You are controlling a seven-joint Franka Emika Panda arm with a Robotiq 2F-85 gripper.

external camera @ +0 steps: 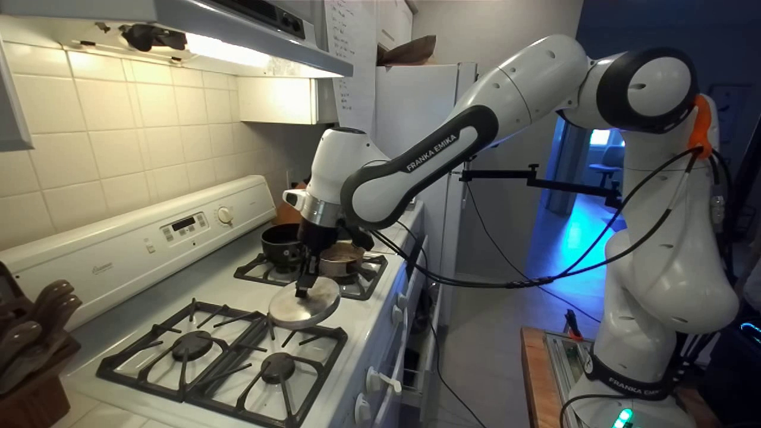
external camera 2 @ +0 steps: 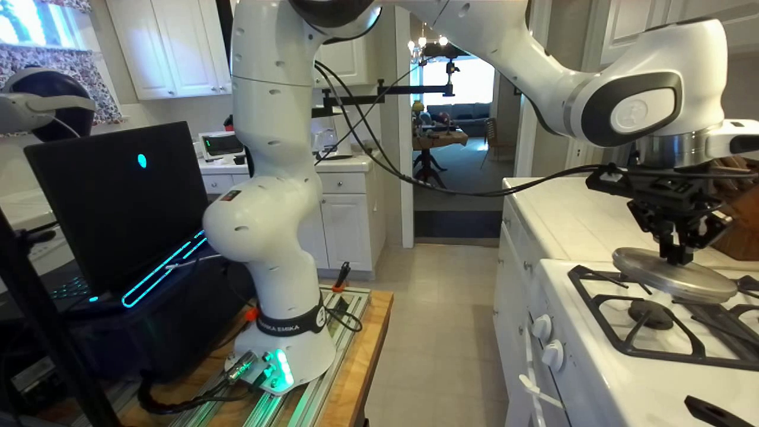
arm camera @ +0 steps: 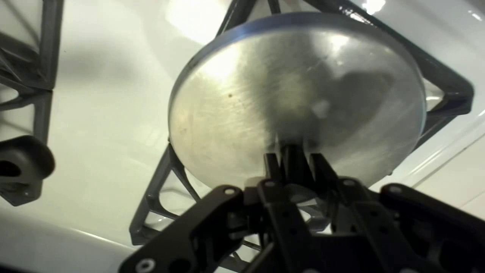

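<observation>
kitchen, domestic: tiled wall (external camera: 107,142), range hood (external camera: 250,35) with lamp lit, white gas stove (external camera: 232,288) below.

item 1: lid (external camera 2: 673,280). round, metal, shiny, low dome. location: over a burner grate (arm camera: 452,86) of the stove. attitude: tilted, by an exterior view. rim against the bars: touching or apart, cannot be told.

item 2: gripper (external camera 2: 676,255). pointing down, clenched on what looks like the dark knob (arm camera: 292,159) of the lid, one finger to each side.

item 3: black pot (external camera: 279,246) and saucepan (external camera: 343,266), on the neighbouring grate (arm camera: 52,41); a pot handle (arm camera: 30,155) reaches in at the edge of the wrist view, apart from the lid.

item 4: knife block (external camera: 41,380), on the tiled bench (external camera 2: 563,213).

handling notes (judgement): one small knob bears the whole disc, so the lid is likely prone to swivel or tip; a firm pinch, square and low on the knob, would serve best. turn the wrist until the rim runs level with the bars. slow, straight travel is advised, as the lower edge could snag a bar. give the pot handle room. loosen the fingers only once the rim is evenly supported.
</observation>
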